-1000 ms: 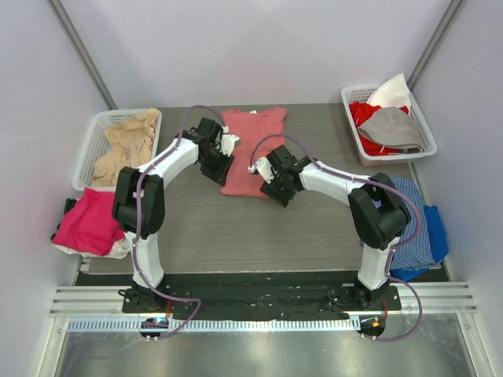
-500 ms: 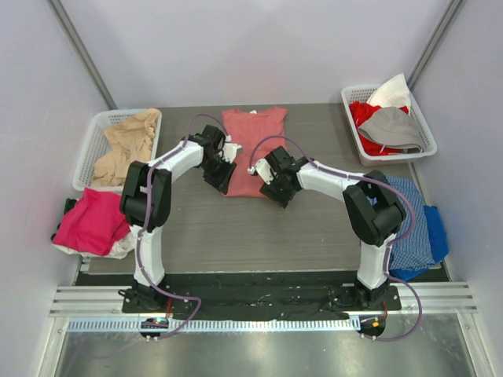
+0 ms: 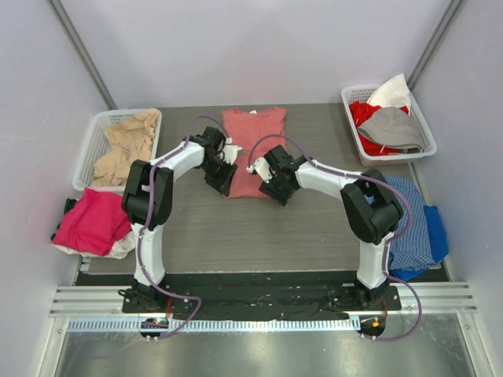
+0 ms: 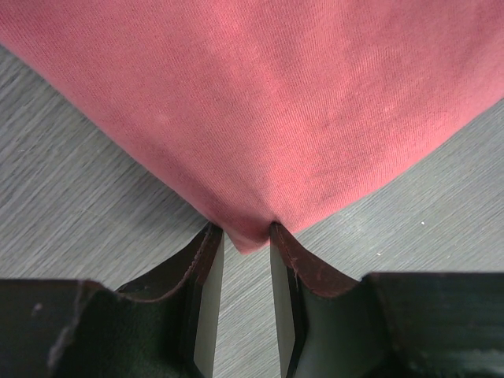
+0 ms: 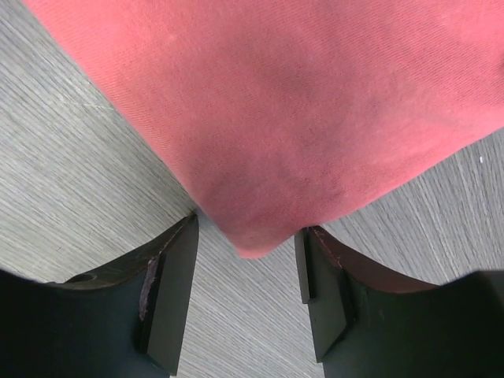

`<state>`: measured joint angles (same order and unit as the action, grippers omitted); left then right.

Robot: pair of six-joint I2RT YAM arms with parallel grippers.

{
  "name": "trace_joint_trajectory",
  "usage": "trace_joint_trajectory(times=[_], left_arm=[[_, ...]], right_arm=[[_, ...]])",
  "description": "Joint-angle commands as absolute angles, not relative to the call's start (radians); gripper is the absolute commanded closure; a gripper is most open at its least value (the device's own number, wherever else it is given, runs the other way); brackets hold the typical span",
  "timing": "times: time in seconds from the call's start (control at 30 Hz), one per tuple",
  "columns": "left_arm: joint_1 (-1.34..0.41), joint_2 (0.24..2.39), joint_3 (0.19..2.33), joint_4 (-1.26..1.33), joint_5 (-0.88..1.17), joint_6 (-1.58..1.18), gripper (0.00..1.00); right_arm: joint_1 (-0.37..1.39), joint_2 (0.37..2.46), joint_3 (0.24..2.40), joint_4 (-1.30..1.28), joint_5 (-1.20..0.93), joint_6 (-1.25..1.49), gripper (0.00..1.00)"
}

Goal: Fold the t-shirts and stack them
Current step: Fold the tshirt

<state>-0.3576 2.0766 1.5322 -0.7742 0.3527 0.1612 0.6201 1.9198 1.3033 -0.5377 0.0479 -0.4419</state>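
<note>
Grey wood-grain table (image 3: pixel 314 228) carries the salmon-red t-shirt (image 3: pixel 253 133), which lies flat at the far middle with its neckline away from the bases and its hem toward them. The left arm (image 3: pixel 177 161) and right arm (image 3: pixel 326 179) both reach forward and bend inward, wrists low over the hem's two near corners. The left jaws stand a little apart, straddling the very tip of one corner without clamping it. The right jaws gape wide on either side of the other corner, which rests on the table between them. The cloth is smooth, a fine knit without big creases. Since a second ago the left arm's upright links have swung rightward and the right elbow has shifted slightly left; the shirt has not moved. A beige shirt (image 3: pixel 130 141) fills the white basket (image 3: pixel 88 153) at far left.
</note>
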Motion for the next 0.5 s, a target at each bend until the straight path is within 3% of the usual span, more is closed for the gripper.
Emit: trace_joint_trajectory(times=[0.0,0.27,0.47], left_arm=[[-0.353,2.083,1.537,-0.755,0.385,0.170,0.66],[-0.354,2.114,1.539,-0.753,0.399,0.169,0.67],[-0.353,2.125,1.542,-0.768,0.417,0.178,0.97]], right_arm=[[0.624,1.925,1.344,-0.512,0.058,-0.453,0.43],[0.620,1.944,1.351,-0.509,0.054,-0.462,0.53],[0.620,1.947,1.351,-0.511,0.051,-0.463,0.84]])
